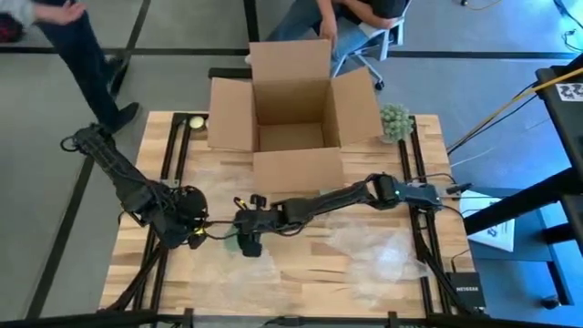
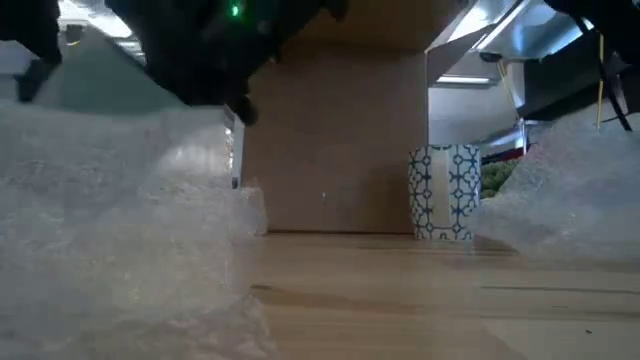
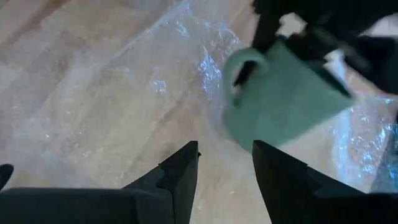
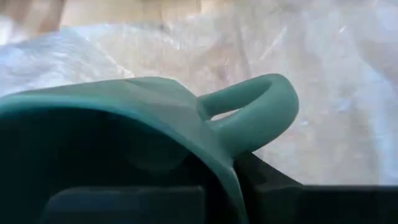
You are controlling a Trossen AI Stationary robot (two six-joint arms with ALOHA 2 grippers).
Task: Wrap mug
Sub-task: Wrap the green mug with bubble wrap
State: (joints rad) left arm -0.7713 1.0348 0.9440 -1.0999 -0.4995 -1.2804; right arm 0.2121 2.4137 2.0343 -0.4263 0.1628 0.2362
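Overhead, we saw the right gripper (image 1: pixel 248 239) reaching across to the left-centre of the wooden table (image 1: pixel 301 273), its fingers clamped on the rim of a green mug (image 1: pixel 246 246). In the right wrist view one finger sat inside the mug (image 4: pixel 124 124) and the other outside its wall, just below the handle, so the mug was pinched between them. We saw the mug (image 3: pixel 273 99) tilted in the left wrist view, its handle towards the left of the picture, over a sheet of clear bubble wrap (image 3: pixel 124 93) spread on the wood; whether it touched the sheet, we could not tell. The left gripper (image 3: pixel 225 168) hung just beside the mug with its fingers spread apart and nothing between them; from above, that gripper (image 1: pixel 196 232) lay to the left of the mug.

We also noted an open cardboard box (image 1: pixel 291 109) at the far edge of the table, and more bubble wrap (image 1: pixel 383 251) crumpled on the right side. A patterned blue-and-white cup (image 2: pixel 445 190) stood upright in the low view, in front of the box.
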